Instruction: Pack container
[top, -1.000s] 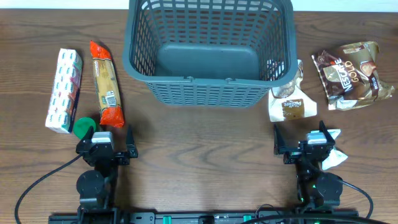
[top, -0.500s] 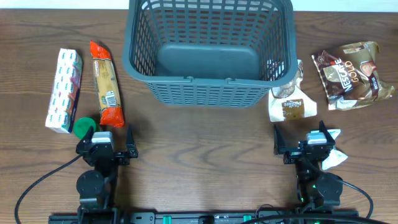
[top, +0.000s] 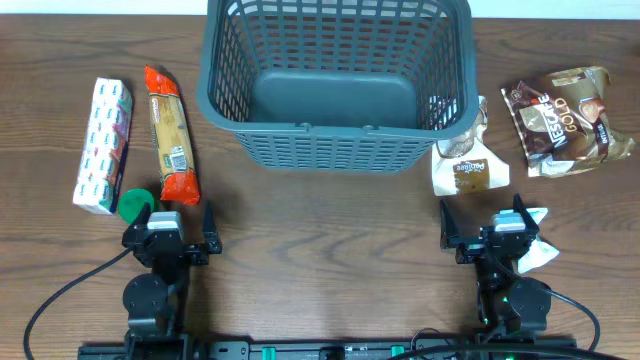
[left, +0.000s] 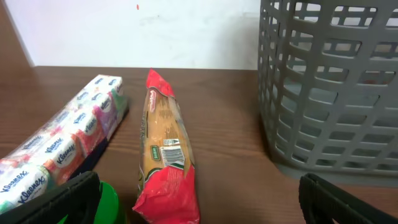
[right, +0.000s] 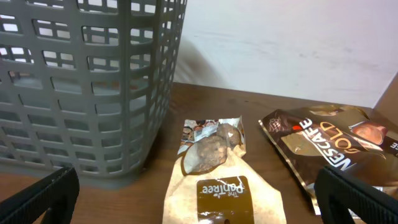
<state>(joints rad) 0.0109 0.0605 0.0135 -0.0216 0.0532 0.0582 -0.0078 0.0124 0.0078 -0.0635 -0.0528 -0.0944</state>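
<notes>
The grey-blue slatted basket (top: 338, 80) stands empty at the back middle of the table; it also shows in the left wrist view (left: 329, 87) and the right wrist view (right: 87, 81). My left gripper (top: 170, 238) is open and empty at the front left, in front of a red-ended biscuit packet (left: 163, 158) and a tissue pack (left: 68, 140). My right gripper (top: 492, 232) is open and empty at the front right, in front of a beige Pantree bag (right: 221, 177) and a brown Nescafe Gold pouch (right: 323, 140).
A green round lid (top: 134, 205) lies by the left gripper and shows in the left wrist view (left: 109, 202). A white packet (top: 535, 250) lies partly under the right gripper. Bare wood table (top: 320, 240) lies between the arms.
</notes>
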